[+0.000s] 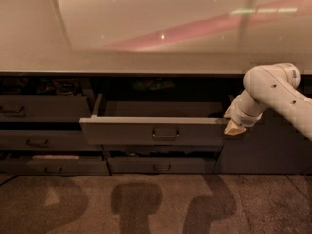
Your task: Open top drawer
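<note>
On my feed the top drawer (122,131) sits under the middle of the worktop's (146,62) front edge. It is pulled partway out, so its dark front stands clear of the cabinet face. Its pull handle (165,133) is at the centre of that front, with nothing touching it. I can see the left side rail (97,105) running back into the shadow under the worktop, and a strip of the drawer's inside behind the front.

The gripper (233,123) is at the right end of the drawer front, right up against its top corner. The white arm (273,89) comes in from the right edge of my view and bends down to it. The gripper is pressed together, but I cannot tell whether it actually has hold of the front.

Left of the top drawer there is a narrower drawer (44,108), also slightly out, with another narrow front (44,140) beneath it. Two low drawers (161,165) run along the bottom. The floor (273,204) in front carries several dark shadows.
</note>
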